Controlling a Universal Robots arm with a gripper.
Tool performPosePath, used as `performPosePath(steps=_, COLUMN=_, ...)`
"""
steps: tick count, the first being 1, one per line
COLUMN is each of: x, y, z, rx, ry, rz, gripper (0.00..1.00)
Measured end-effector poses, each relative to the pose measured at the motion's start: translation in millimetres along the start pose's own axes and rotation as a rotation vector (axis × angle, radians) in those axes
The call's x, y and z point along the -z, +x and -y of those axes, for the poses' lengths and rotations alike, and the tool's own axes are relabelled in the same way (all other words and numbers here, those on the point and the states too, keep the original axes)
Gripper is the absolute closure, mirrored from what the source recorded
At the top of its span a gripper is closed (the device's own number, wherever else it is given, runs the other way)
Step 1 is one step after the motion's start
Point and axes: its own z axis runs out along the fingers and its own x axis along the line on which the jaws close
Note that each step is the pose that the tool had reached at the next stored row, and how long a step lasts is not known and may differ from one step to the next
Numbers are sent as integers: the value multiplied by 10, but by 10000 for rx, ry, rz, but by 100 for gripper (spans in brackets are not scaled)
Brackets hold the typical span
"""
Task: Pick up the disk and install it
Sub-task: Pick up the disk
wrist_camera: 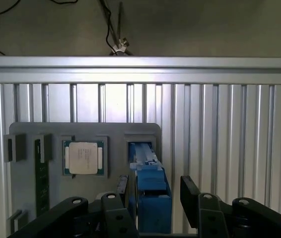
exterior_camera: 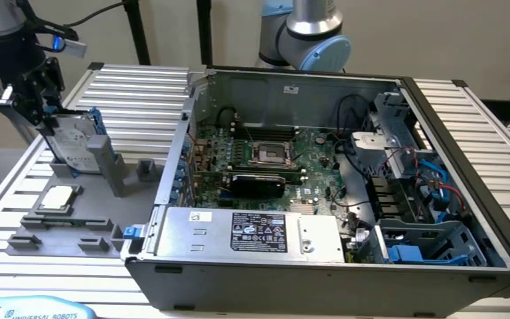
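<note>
The disk (exterior_camera: 76,143), silver-grey with a blue carrier, stands on edge in a slot of the grey fixture (exterior_camera: 104,163) on the table at the exterior view's left. My gripper (exterior_camera: 42,118) reaches down over its top edge. In the wrist view the disk's blue carrier edge (wrist_camera: 153,198) lies between my black fingers (wrist_camera: 189,191). One finger sits close against the carrier and a gap shows at the other. The gripper (wrist_camera: 154,184) is open and straddles the disk, which still rests in its slot.
An open computer case (exterior_camera: 326,86) takes up the middle and right, with a silver power supply box (exterior_camera: 246,232) and a blue-trimmed drive bay (exterior_camera: 424,242) near the front. On the fixture plate (exterior_camera: 60,222) lie a square chip (wrist_camera: 83,157) and a memory stick (wrist_camera: 41,173).
</note>
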Motion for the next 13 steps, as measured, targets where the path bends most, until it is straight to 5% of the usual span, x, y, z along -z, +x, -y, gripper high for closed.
performPosePath(steps=7, x=-3, y=1, z=6, rx=0, ry=2, rz=1, gripper=46)
performPosePath(steps=13, x=-3, y=1, z=6, rx=1, ry=1, rz=2, gripper=55)
